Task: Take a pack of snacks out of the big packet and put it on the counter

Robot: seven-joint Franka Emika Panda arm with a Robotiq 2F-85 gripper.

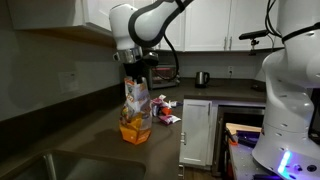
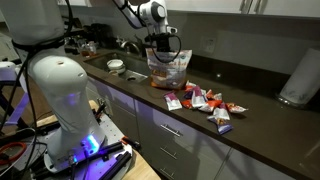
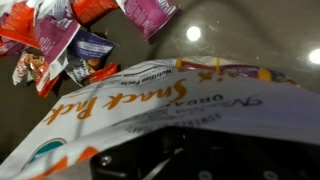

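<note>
Visibly, the big packet [image 1: 136, 100] with orange print is on the counter [image 1: 90, 145].

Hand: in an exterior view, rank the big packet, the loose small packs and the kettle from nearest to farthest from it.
In an exterior view:
1. Big packet: directly under the hand, at its top.
2. Small packs: on the counter, just beside the packet.
3. Kettle: farthest, in the background beyond the packs.

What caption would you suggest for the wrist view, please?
Close view down onto the big packet, small snack packs scattered on the counter beyond.
</note>
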